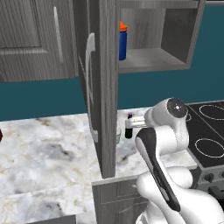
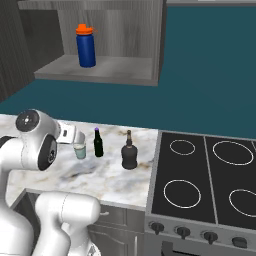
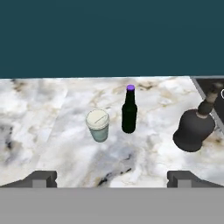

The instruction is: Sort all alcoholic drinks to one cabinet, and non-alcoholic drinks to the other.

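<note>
Open cabinet (image 2: 145,75): blue bottle (image 2: 86,46) (orange cap). Marble counter (image 3: 52,131): cup (image 3: 98,125), green bottle (image 3: 129,111) at its 3 o'clock, black bottle (image 3: 194,127) beyond. Stove (image 2: 210,180) adjoining. Gripper (image 3: 111,177): spread wide, empty.

My left base view from behind the arm, looking forward past an open cabinet door (image 1: 103,87), my right base view from the opposite side, both sharing marble counter (image 2: 107,172) and stove (image 2: 205,175), my hand view close, facing the counter.
</note>
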